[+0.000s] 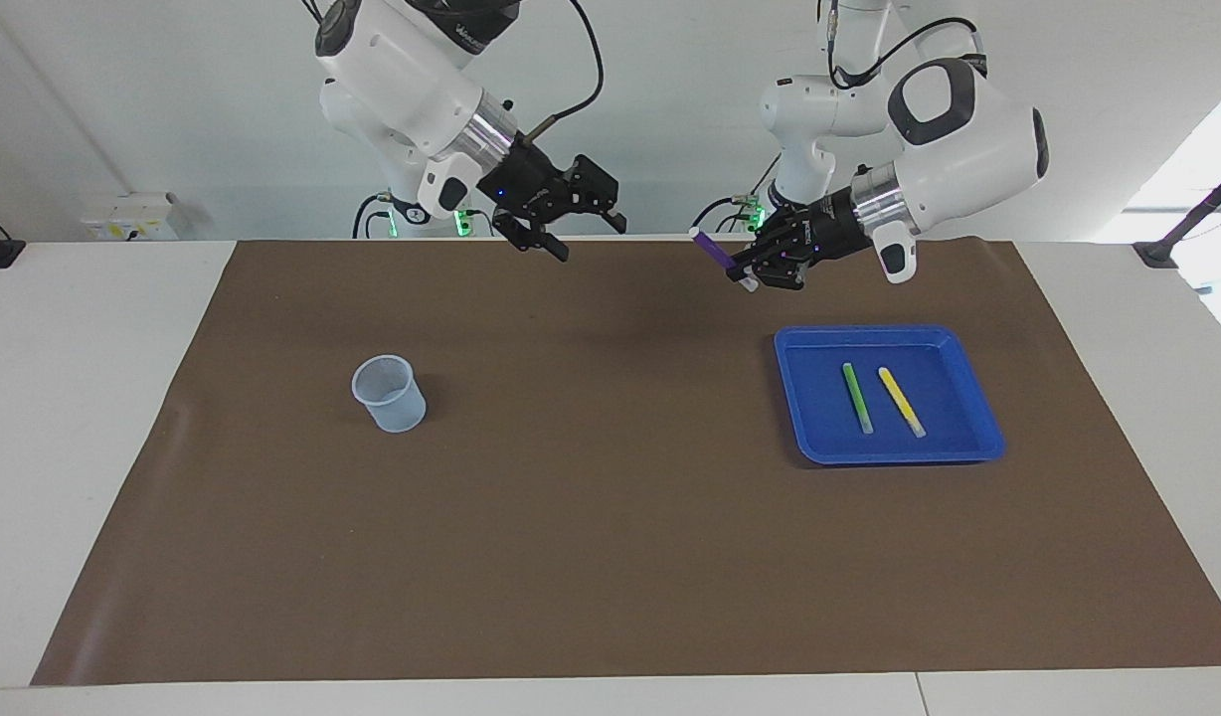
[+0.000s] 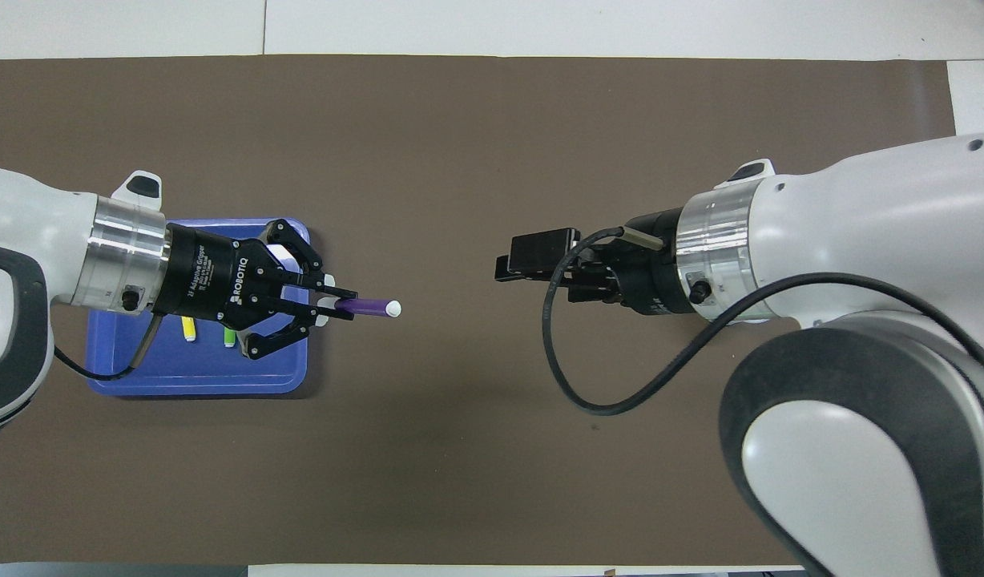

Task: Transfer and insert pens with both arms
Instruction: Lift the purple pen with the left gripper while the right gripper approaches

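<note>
Between the two hands, up over the counter (image 1: pixel 610 517), the left hand (image 1: pixel 752 274) is clamped on the purple pen (image 1: pixel 712 255). Right hand (image 1: pixel 561 231) gapes wide. It looks light, stiff, smooth; grab its free end.

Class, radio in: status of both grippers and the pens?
Left gripper shut on purple pen, airborne. Right gripper open, empty. Green pen, yellow pen in tray.
</note>
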Controlling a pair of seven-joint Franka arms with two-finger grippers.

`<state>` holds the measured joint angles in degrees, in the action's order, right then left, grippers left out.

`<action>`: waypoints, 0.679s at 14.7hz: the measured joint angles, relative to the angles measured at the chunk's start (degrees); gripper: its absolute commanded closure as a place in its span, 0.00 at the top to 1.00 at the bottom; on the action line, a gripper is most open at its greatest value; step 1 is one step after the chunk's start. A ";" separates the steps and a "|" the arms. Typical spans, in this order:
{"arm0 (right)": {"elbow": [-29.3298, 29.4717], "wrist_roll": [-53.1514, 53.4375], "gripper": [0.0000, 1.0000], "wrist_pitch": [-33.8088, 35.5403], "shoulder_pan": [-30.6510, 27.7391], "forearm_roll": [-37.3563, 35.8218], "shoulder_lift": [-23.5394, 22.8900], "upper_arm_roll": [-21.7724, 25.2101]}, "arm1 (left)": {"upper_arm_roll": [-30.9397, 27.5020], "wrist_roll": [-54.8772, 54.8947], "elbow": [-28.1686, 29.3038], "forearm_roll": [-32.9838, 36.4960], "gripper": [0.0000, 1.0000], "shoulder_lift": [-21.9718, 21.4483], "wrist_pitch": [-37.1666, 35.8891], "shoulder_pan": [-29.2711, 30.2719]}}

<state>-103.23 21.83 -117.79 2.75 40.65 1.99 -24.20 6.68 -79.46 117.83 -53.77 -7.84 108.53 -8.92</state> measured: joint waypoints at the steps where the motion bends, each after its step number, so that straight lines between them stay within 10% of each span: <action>1: -0.03 0.32 1.00 -0.63 0.19 0.00 -0.17 -1.03 | 0.00 -1.09 0.91 -0.31 0.00 -0.79 1.16 -0.59; 10: -0.36 1.16 1.00 -6.83 2.55 -0.01 -1.72 -2.29 | -0.03 -9.21 2.52 -1.57 0.00 -2.39 7.73 -3.78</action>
<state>-103.60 22.98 -124.63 5.30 40.64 0.27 -26.49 6.66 -88.68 120.36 -55.34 -10.23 116.26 -12.70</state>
